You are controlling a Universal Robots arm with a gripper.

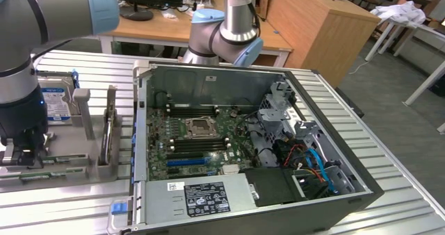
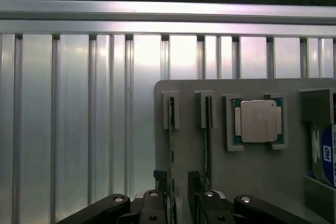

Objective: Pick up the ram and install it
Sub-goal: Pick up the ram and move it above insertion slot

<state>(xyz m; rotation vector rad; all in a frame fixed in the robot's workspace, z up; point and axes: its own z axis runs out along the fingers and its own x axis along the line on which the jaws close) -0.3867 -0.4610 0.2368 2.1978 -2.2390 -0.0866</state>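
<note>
Two ram sticks stand on edge in a grey holder plate (image 2: 173, 90). In the wrist view one ram stick (image 2: 170, 140) runs down between my fingers, and the other (image 2: 208, 135) lies just outside one finger (image 2: 195, 181). My gripper (image 2: 177, 179) is open, its jaws standing on either side of the first stick and apart from it. In the exterior view the gripper (image 1: 22, 154) hangs low over the holder at the exterior view's left, with a green stick edge (image 1: 49, 175) showing beside it.
An open computer case (image 1: 243, 141) lies in the middle of the ribbed metal table (image 1: 70, 209), with black memory slots (image 1: 198, 110) on its motherboard beside the processor socket (image 1: 200, 126). The holder also carries a processor chip (image 2: 256, 121) and a blue-labelled hard drive (image 1: 53, 102).
</note>
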